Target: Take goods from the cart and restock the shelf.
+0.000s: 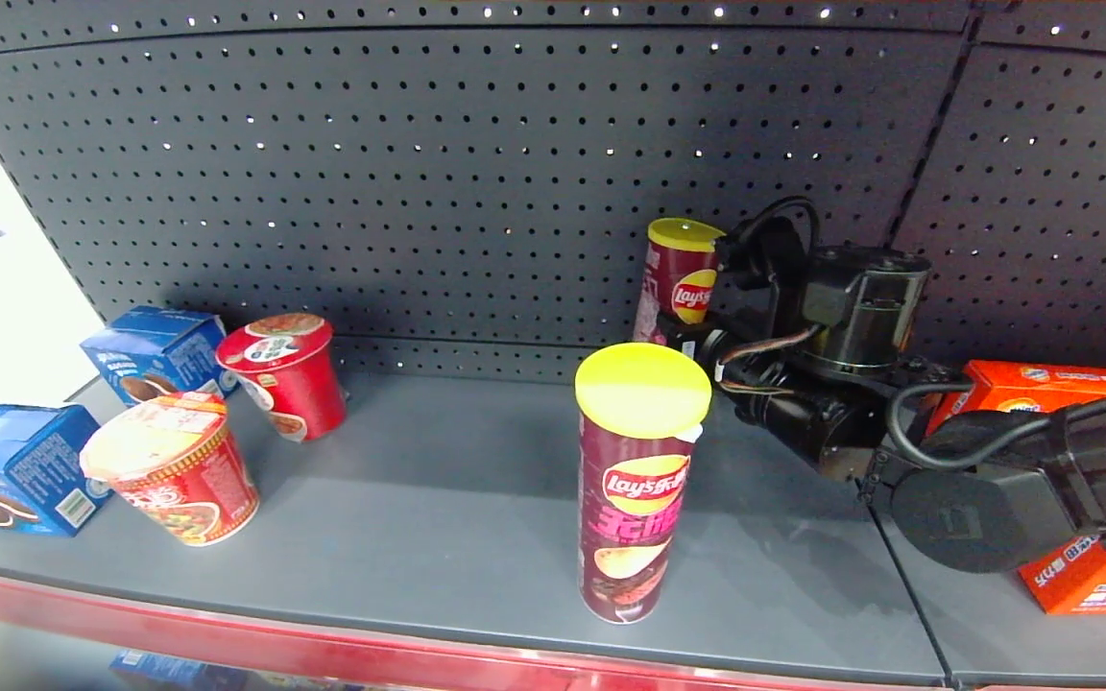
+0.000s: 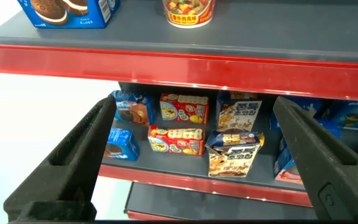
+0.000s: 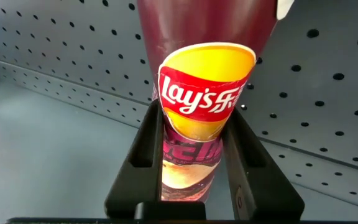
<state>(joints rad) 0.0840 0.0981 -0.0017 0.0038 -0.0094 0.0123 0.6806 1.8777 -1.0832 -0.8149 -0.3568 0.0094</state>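
I have a wide bare stretch of shelf (image 1: 438,509) between the front cup (image 1: 179,470) and rear cup (image 1: 286,374) on the left and the front can (image 1: 637,480) in the middle. A gripper could pass there right up to the pegboard (image 1: 419,192). Behind the front can, my right gripper (image 1: 676,331) clamps a second can (image 1: 680,274) close to the pegboard, and its arm blocks the room across to the orange box (image 1: 1043,384). Two blue boxes (image 1: 11,465) crowd the far left. My left gripper (image 2: 194,165), jaws apart, hangs below the red shelf lip (image 2: 179,62), facing a packed lower shelf (image 2: 266,167).

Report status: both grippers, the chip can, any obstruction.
Right gripper shut on chip can near pegboard. Left gripper open, empty. Second can upright toward shelf front, apart.
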